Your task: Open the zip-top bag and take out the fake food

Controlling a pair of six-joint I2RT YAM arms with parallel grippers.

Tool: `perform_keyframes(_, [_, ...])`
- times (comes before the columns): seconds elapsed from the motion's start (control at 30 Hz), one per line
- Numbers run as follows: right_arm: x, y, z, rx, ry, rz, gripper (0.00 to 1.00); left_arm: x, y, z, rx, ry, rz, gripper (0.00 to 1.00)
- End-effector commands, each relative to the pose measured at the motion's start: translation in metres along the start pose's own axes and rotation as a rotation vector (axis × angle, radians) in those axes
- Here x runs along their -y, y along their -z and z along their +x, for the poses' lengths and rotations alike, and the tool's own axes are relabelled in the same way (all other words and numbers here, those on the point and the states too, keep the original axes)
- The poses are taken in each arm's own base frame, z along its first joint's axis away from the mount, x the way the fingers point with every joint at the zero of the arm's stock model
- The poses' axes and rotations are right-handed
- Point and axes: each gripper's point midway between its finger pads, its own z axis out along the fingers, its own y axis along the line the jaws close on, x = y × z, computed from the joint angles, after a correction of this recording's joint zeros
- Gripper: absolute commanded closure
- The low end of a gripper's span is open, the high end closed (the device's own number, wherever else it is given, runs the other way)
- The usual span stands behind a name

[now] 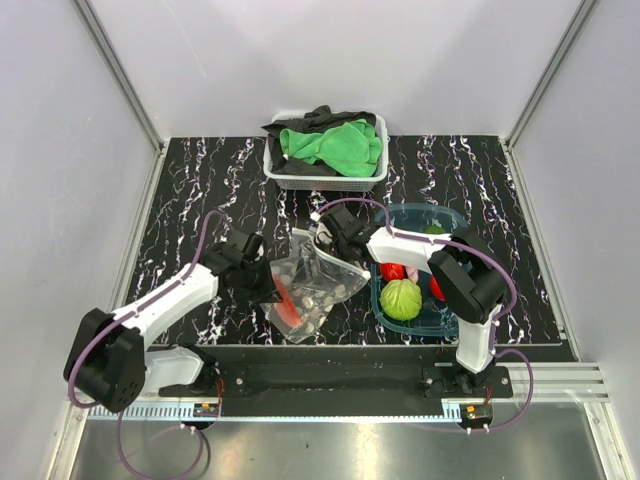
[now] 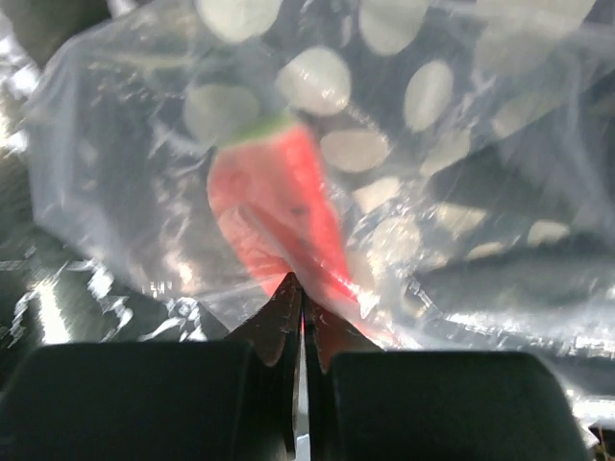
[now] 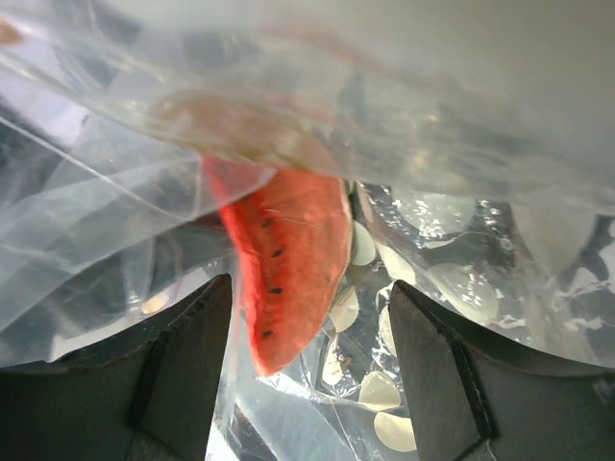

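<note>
The zip-top bag point(image 1: 312, 285), clear with pale dots, lies crumpled on the table between my grippers. A red watermelon slice point(image 1: 287, 298) is inside it. My left gripper point(image 1: 262, 285) is at the bag's left edge. In the left wrist view it point(image 2: 301, 288) is shut on a fold of the bag point(image 2: 432, 144), with the slice point(image 2: 279, 211) just beyond. My right gripper point(image 1: 335, 240) is at the bag's far end. In the right wrist view it point(image 3: 309, 317) is open, with the slice point(image 3: 288, 269) beyond its fingers and the bag's plastic point(image 3: 461, 144) around it. I cannot tell whether the fingers touch the slice.
A teal tub point(image 1: 445, 214) at the right holds a green leafy ball point(image 1: 401, 299) and red fruit point(image 1: 392, 271). A white basket point(image 1: 290, 180) with green and black cloths stands at the back. Grey walls enclose the dark marbled table point(image 1: 200, 190).
</note>
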Motion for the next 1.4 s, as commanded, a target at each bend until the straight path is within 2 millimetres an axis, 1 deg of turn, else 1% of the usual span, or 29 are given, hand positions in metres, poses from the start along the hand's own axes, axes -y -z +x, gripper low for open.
perform_keyframes(0.0, [-0.019,0.007,-0.011,0.009,0.058,-0.064,0.27,0.033,-0.007,-0.017,0.031,-0.013,0.147,0.97])
perform_keyframes(0.03, [-0.019,0.005,-0.01,0.004,0.059,-0.065,0.26,0.03,-0.014,-0.016,0.01,-0.017,0.128,0.97])
perform_keyframes(0.07, [-0.019,0.005,-0.009,-0.002,0.059,-0.069,0.26,0.034,-0.015,-0.021,0.013,-0.025,0.128,0.97])
perform_keyframes(0.2, [-0.02,0.002,-0.004,-0.024,0.057,-0.076,0.28,0.042,-0.019,-0.027,0.011,-0.032,0.144,0.98])
perform_keyframes(0.3, [-0.013,-0.003,0.0,-0.043,0.038,-0.063,0.35,0.045,-0.019,-0.029,0.015,-0.032,0.16,0.98])
perform_keyframes(0.33, [-0.01,-0.005,0.001,-0.05,0.03,-0.058,0.43,0.047,-0.019,-0.029,0.015,-0.031,0.164,0.98])
perform_keyframes(0.37, [-0.008,-0.007,0.0,-0.052,0.018,-0.055,0.46,0.048,-0.018,-0.029,0.015,-0.033,0.17,0.98])
perform_keyframes(0.53, [-0.005,-0.012,-0.007,-0.033,0.016,-0.033,0.5,0.04,-0.014,-0.023,0.023,-0.042,0.161,0.98])
perform_keyframes(0.57, [-0.003,-0.013,-0.009,-0.023,0.005,-0.019,0.53,0.039,-0.013,-0.022,0.021,-0.044,0.161,0.98])
perform_keyframes(0.63, [-0.001,-0.015,-0.011,-0.021,-0.015,-0.004,0.55,0.039,-0.01,-0.019,0.016,-0.046,0.166,0.99])
perform_keyframes(0.67, [0.002,-0.015,-0.012,-0.016,-0.028,0.014,0.58,0.04,-0.007,-0.019,0.025,-0.052,0.174,0.98])
perform_keyframes(0.73, [0.007,-0.015,-0.013,-0.004,-0.041,0.044,0.66,0.045,0.009,-0.023,0.072,-0.076,0.201,0.98])
perform_keyframes(0.77, [0.012,-0.014,-0.014,0.006,-0.043,0.072,0.77,0.046,0.016,-0.023,0.084,-0.083,0.202,0.96])
perform_keyframes(0.8, [0.012,-0.012,-0.015,0.011,-0.036,0.077,0.81,0.048,0.023,-0.025,0.105,-0.09,0.208,0.88])
perform_keyframes(0.87, [0.007,-0.005,-0.018,0.027,-0.007,0.084,0.87,0.064,0.049,-0.032,0.172,-0.118,0.273,0.68])
perform_keyframes(0.9, [0.006,-0.003,-0.019,0.032,-0.001,0.091,0.92,0.072,0.06,-0.035,0.192,-0.127,0.307,0.52])
perform_keyframes(0.93, [0.005,0.0,-0.018,0.025,0.012,0.104,0.94,0.08,0.069,-0.037,0.212,-0.141,0.337,0.47])
perform_keyframes(0.97, [0.001,0.004,-0.022,0.035,0.022,0.107,0.96,0.096,0.083,-0.043,0.231,-0.159,0.391,0.44])
perform_keyframes(1.0, [-0.003,0.008,-0.024,0.04,0.027,0.109,1.0,0.104,0.089,-0.045,0.231,-0.162,0.419,0.38])
perform_keyframes(1.03, [-0.004,0.011,-0.023,0.038,0.027,0.118,1.0,0.111,0.09,-0.047,0.222,-0.161,0.433,0.36])
perform_keyframes(1.07, [-0.006,0.013,-0.025,0.05,0.029,0.12,1.0,0.123,0.1,-0.053,0.241,-0.165,0.467,0.34])
perform_keyframes(1.1, [-0.009,0.016,-0.026,0.058,0.036,0.116,1.0,0.129,0.103,-0.056,0.243,-0.151,0.481,0.31])
perform_keyframes(1.13, [-0.009,0.018,-0.026,0.06,0.043,0.12,1.0,0.134,0.104,-0.059,0.252,-0.142,0.491,0.22])
perform_keyframes(1.17, [-0.007,0.019,-0.026,0.063,0.047,0.131,1.0,0.138,0.101,-0.065,0.26,-0.128,0.491,0.18])
perform_keyframes(1.2, [-0.007,0.02,-0.026,0.063,0.05,0.137,1.0,0.143,0.104,-0.071,0.266,-0.106,0.494,0.16])
perform_keyframes(1.23, [-0.006,0.021,-0.025,0.062,0.056,0.142,1.0,0.146,0.102,-0.075,0.265,-0.095,0.487,0.09])
perform_keyframes(1.27, [-0.005,0.021,-0.025,0.061,0.057,0.145,1.0,0.145,0.092,-0.078,0.238,-0.073,0.457,0.09])
perform_keyframes(1.3, [-0.006,0.022,-0.025,0.065,0.06,0.143,1.0,0.153,0.097,-0.082,0.239,-0.067,0.468,0.09])
perform_keyframes(1.37, [-0.004,0.023,-0.024,0.067,0.061,0.151,1.0,0.152,0.09,-0.085,0.224,-0.047,0.426,0.1])
